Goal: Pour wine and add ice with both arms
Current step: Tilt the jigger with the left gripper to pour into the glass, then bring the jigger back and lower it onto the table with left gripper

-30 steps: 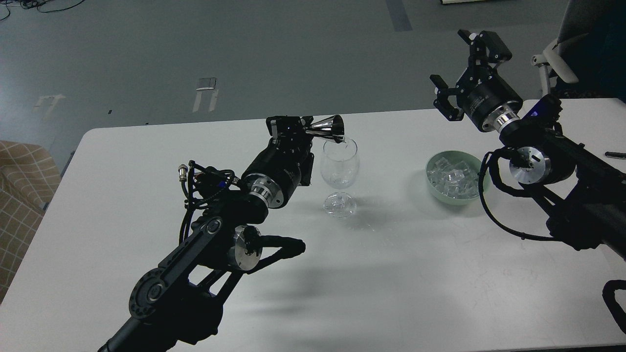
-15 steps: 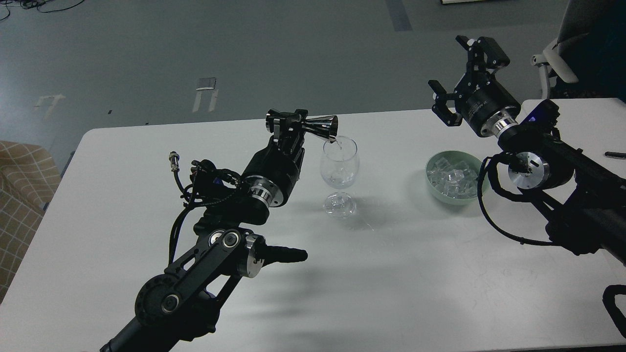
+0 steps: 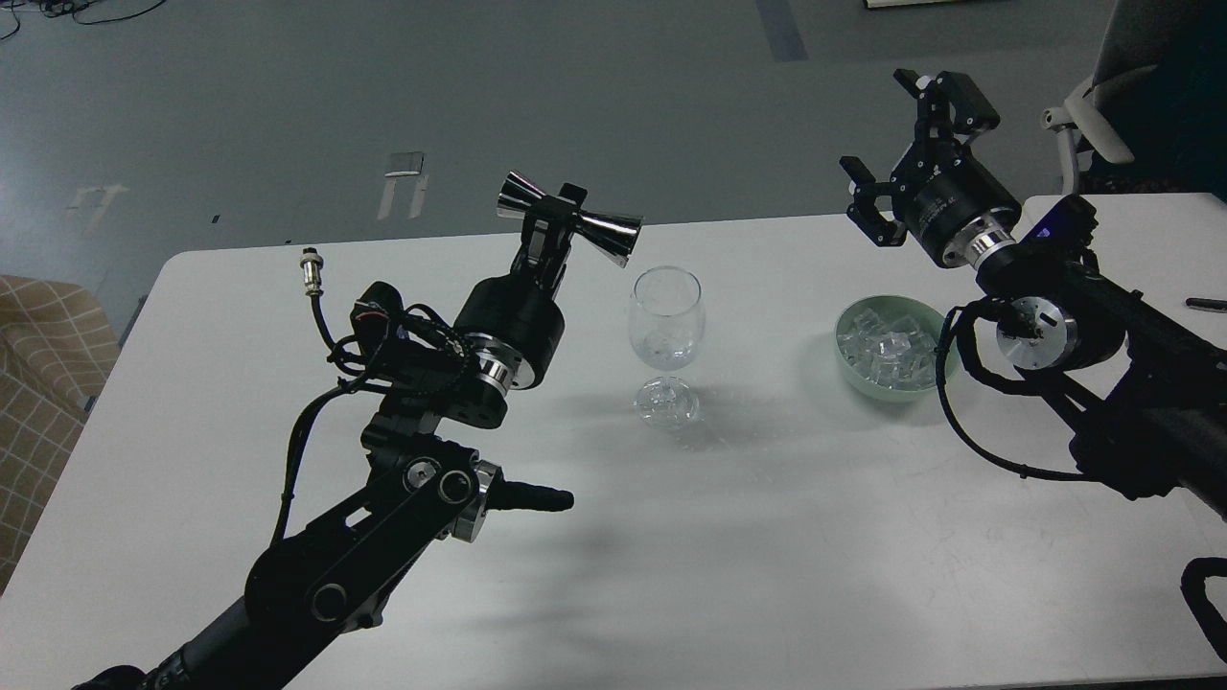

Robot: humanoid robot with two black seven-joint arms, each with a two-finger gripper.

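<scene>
A clear stemmed wine glass (image 3: 665,331) stands upright near the middle of the white table (image 3: 767,537). My left gripper (image 3: 558,216) is shut on a shiny steel double-cone jigger (image 3: 567,218), held sideways up and to the left of the glass rim, clear of it. The ice (image 3: 887,355), several small clear cubes, lies in a pale green bowl (image 3: 942,337) to the right of the glass. My right gripper (image 3: 909,144) is open and empty, in the air above and behind the bowl.
A tan checked seat (image 3: 38,383) stands off the table's left edge. A white and dark chair (image 3: 1102,125) stands beyond the far right corner. A dark pen-like thing (image 3: 1205,304) lies at the right edge.
My left gripper has drawn the jigger up and to the left, away from the glass rim, and tilted its right end down. My right gripper has barely moved.
</scene>
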